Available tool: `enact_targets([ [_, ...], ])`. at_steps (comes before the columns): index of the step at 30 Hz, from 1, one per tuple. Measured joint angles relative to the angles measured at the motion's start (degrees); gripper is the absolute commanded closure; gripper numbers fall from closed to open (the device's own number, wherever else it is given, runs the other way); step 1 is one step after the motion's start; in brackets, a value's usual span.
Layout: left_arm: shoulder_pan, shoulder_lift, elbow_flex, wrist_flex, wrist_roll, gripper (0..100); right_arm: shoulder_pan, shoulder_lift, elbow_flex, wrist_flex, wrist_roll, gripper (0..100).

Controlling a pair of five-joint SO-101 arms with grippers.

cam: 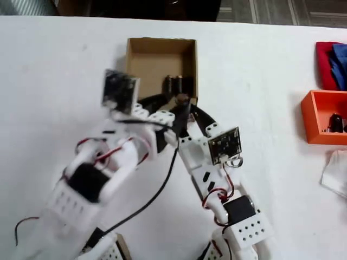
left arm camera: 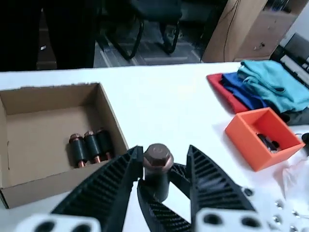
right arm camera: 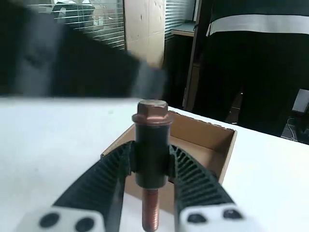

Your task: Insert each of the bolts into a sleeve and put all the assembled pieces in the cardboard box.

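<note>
A black sleeve with a copper bolt (right arm camera: 151, 154) through it stands upright in my right gripper (right arm camera: 152, 152), which is shut on the sleeve; the hex head is on top and the thread sticks out below. In the left wrist view the same piece (left arm camera: 157, 169) sits between the spread fingers of my left gripper (left arm camera: 165, 152), which is open around it. Both grippers meet at the near right corner of the cardboard box (cam: 135, 59), just over its front wall. Three assembled pieces (left arm camera: 89, 147) lie side by side in the box (left arm camera: 29, 130), also visible from above as assembled pieces (cam: 177, 84).
An orange bin (cam: 317, 116) with dark parts stands at the right, seen too as the orange bin (left arm camera: 244, 135). Red and blue cloths (left arm camera: 260, 84) lie behind it. Something white (cam: 336, 170) lies at the right edge. A black cable (cam: 157, 189) runs between the arms.
</note>
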Motion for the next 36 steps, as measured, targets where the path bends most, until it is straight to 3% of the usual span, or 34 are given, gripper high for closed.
enact_targets([
  [4, -3.1, -7.6, -0.8, 3.4, -0.2, 99, 0.0, 0.0, 0.0, 0.7, 0.0, 97.8],
  [8, -9.8, -14.4, -1.7, 6.0, -0.2, 98, 0.2, 0.0, -0.4, 6.8, -2.8, 97.8],
  [11, -17.9, -18.8, 1.8, 7.6, -0.2, 97, 1.8, 0.2, -6.2, 14.2, -6.9, 97.8],
  [16, -34.2, -23.7, 17.1, 8.4, -2.6, 97, 3.1, 8.2, -27.9, 26.5, -9.2, 97.8],
  [21, -46.6, -29.6, 35.0, 5.4, -19.2, 97, 2.8, 28.2, -51.5, 38.9, -10.1, 97.8],
  [25, -48.7, -35.6, 46.9, 4.7, -31.6, 97, 3.3, 49.2, -70.3, 46.6, -15.9, 97.8],
  [31, -48.7, -41.9, 54.1, 7.3, -40.5, 97, 3.4, 84.1, -102.2, 58.2, -19.2, 97.8],
  [36, -48.7, -42.2, 54.2, 12.0, -42.7, 97, 3.4, 112.0, -133.1, 68.7, -19.3, 97.8],
])
